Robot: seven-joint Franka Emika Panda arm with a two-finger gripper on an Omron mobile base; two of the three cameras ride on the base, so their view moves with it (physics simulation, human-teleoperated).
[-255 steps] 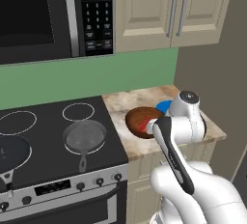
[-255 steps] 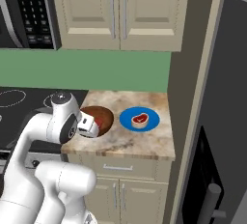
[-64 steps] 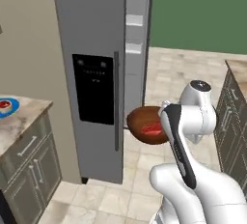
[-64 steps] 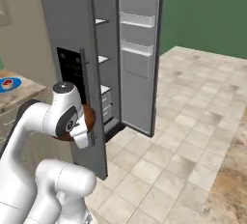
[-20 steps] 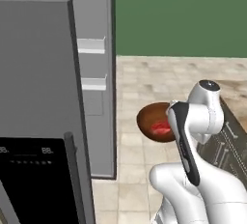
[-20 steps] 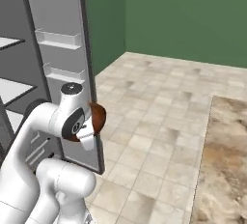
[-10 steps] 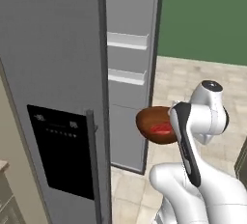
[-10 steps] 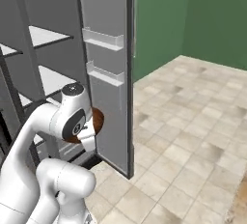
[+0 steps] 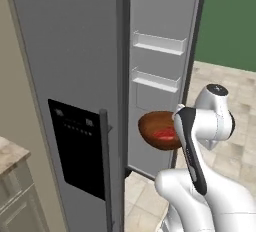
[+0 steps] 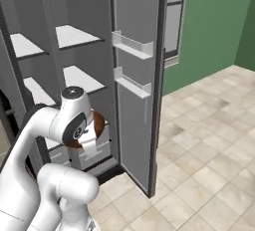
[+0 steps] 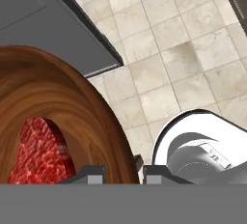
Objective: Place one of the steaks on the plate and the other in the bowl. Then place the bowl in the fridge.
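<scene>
My gripper [image 11: 124, 172] is shut on the right rim of the dark brown bowl [image 9: 159, 129], holding it in the air at mid height. A bright red steak [image 9: 165, 135] lies inside the bowl [image 11: 72, 121]. The bowl hangs just in front of the fridge [image 9: 70, 76], whose right door [image 9: 162, 51] stands open. Seen from the right base, the bowl [image 10: 98, 124] peeks out behind my hand, level with the lower white shelves [image 10: 84, 78]. The plate is out of view.
The fridge's left door with the black dispenser panel [image 9: 77, 146] is open. The right door [image 10: 137, 75] carries two pale racks and juts out over the tiled floor [image 10: 199, 150]. A stone counter corner [image 9: 9, 157] sits at the lower left. A green wall [image 10: 209, 21] stands behind.
The whole picture has shifted with the base: the fridge's open side now faces me more squarely and closer. The bowl with the steak stays held in my gripper.
</scene>
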